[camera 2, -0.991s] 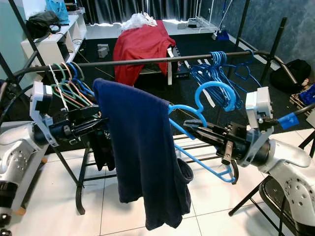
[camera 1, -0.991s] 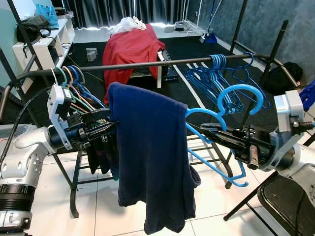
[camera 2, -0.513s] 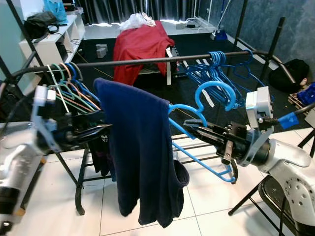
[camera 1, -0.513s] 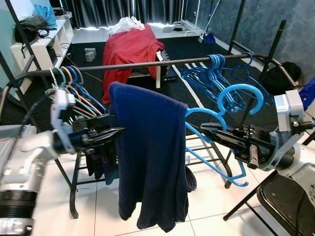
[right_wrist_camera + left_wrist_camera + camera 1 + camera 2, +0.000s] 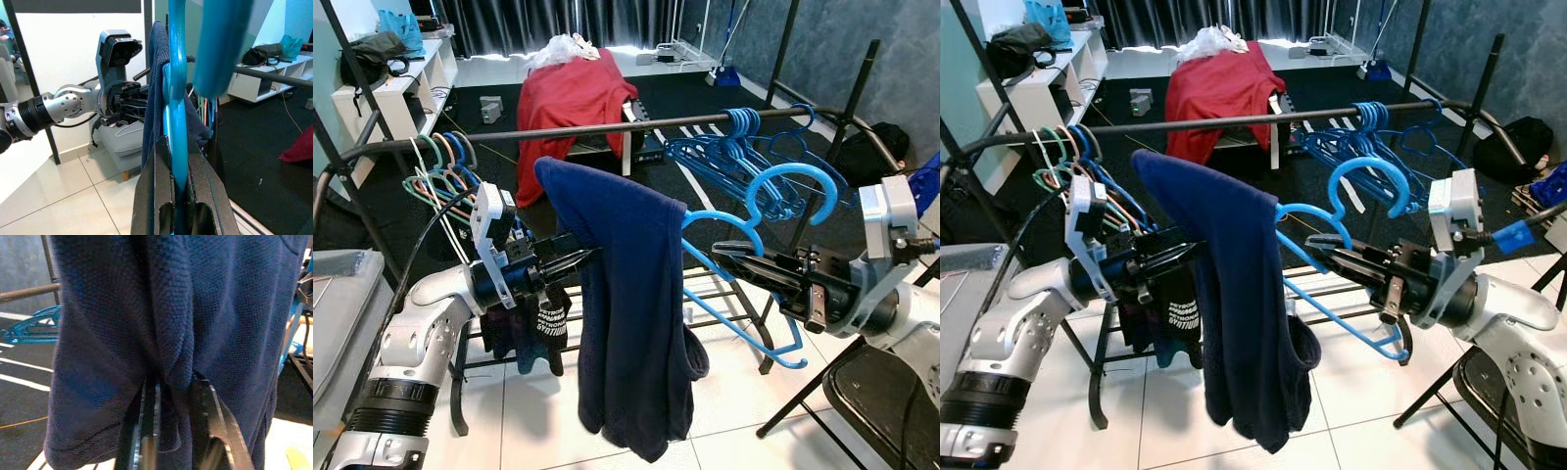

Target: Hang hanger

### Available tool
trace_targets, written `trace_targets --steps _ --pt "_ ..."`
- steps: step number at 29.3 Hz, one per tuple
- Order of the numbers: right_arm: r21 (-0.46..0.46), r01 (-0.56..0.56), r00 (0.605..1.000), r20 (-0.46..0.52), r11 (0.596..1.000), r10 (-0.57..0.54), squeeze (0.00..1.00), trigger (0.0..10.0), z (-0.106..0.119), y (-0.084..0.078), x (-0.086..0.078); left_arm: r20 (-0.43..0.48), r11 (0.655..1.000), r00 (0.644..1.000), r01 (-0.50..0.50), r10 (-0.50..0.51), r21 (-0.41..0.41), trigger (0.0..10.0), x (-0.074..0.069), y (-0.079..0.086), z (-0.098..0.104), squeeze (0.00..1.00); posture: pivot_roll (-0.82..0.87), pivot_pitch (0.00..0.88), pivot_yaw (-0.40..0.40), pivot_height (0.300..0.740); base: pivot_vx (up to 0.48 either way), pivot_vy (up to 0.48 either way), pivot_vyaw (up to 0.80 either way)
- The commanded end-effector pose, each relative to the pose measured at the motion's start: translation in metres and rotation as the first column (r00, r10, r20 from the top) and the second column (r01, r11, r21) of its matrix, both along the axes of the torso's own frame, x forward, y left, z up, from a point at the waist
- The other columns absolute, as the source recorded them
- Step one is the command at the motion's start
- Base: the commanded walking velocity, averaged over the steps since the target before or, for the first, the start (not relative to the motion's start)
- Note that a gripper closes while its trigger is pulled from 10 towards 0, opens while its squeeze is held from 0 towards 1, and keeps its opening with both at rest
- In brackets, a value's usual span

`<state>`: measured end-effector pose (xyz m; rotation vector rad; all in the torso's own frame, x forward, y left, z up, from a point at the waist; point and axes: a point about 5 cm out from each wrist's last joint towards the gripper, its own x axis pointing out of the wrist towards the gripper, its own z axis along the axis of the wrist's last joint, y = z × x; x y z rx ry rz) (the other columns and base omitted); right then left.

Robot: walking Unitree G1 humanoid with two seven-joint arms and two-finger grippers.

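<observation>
Right gripper [image 5: 729,253]: its two black fingers are pressed together on the blue hanger [image 5: 756,230], just below the hook, and they hold it in the air in front of the rack.
Left gripper [image 5: 590,257]: its fingers [image 5: 215,418] reach into the dark blue garment [image 5: 628,304] and are clamped on a fold of the cloth.
Blue hanger: bright blue plastic, the hook points up and stands below the rail [image 5: 607,129], not on it. One arm carries the garment, the other arm slopes down to the right.
Dark blue garment: thick knitted cloth, it hangs down long from the hanger between both grippers.
Rack: a dark rail with coloured hangers [image 5: 435,171] at the left end and many blue hangers [image 5: 744,157] at the right end.
Room: white tiled floor [image 5: 724,392] near the robot, a dark carpet behind, a red cloth [image 5: 570,98] over some furniture, white shelves [image 5: 396,83] at the left.
</observation>
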<state>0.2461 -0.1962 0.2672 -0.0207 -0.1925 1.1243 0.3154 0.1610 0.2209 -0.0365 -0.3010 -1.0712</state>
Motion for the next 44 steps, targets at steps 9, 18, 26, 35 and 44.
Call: trace_targets --steps 9,18,26,35,44 --pt "0.007 0.0 0.999 0.038 1.0 0.0 0.0 0.0 0.008 -0.002 -0.002 0.053 0.986 0.987 -0.156 0.153 0.052 0.0 0.011 0.021 0.009 0.0 -0.07 0.049 0.025 0.74 0.0 0.0 0.0" --pt "-0.226 0.257 0.962 -0.033 0.94 -0.271 0.0 0.0 -0.024 -0.045 0.011 0.109 0.912 0.909 -0.408 0.402 0.038 1.2 0.02 0.073 0.028 0.0 -0.07 0.046 0.02 0.74 0.0 0.0 0.0" --pt "-0.356 0.25 0.951 -0.085 0.9 -0.298 0.0 0.0 -0.046 -0.046 0.008 0.133 0.89 0.88 -0.456 0.455 -0.024 0.3 0.022 0.078 0.036 0.0 -0.08 0.052 0.02 0.74 0.0 0.0 0.0" --pt "-0.551 0.279 0.9 -0.136 0.787 -0.414 0.0 0.0 -0.08 -0.062 0.009 0.147 0.842 0.831 -0.538 0.537 -0.038 0.5 0.027 0.087 0.043 0.0 -0.08 0.056 0.023 0.74 0.0 0.0 0.0" --pt "-0.634 0.264 0.779 -0.303 0.726 -0.548 0.0 0.0 -0.141 -0.084 -0.007 -0.026 0.767 0.772 -0.625 0.635 0.144 0.7 0.01 0.109 -0.03 0.0 -0.06 0.071 0.025 0.74 0.0 0.0 0.0"
